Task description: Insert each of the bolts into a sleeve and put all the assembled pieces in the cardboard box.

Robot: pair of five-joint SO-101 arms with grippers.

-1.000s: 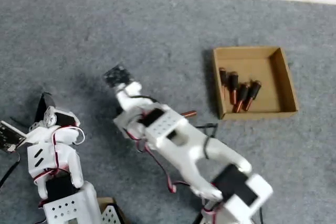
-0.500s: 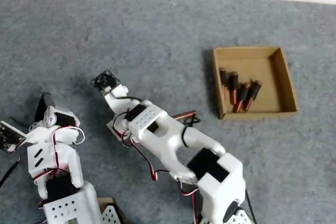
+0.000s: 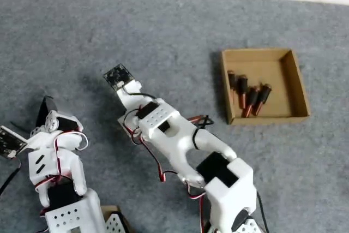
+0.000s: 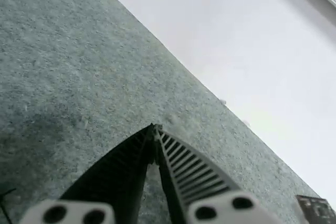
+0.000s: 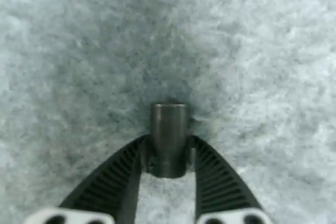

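Sleeve point(image 5: 168, 124) clamped between fingers of right gripper point(image 5: 168, 148), dark end poking past tips, over grey carpet point(image 5: 79, 35). Left gripper point(image 4: 155, 129) pinched closed, empty. Cardboard box point(image 3: 300, 87) well apart from both grippers, four assembled pieces point(image 3: 250, 95) inside.

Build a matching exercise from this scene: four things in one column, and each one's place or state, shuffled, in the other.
Things
1. sleeve
2. left gripper
3. assembled pieces
4. loose bolt

Place or state
A. inside the cardboard box
B. fingers shut, holding nothing
C. lying on the carpet beside the right arm
D. held in the right gripper

Pairs: 1-D, 2-B, 3-A, 4-C
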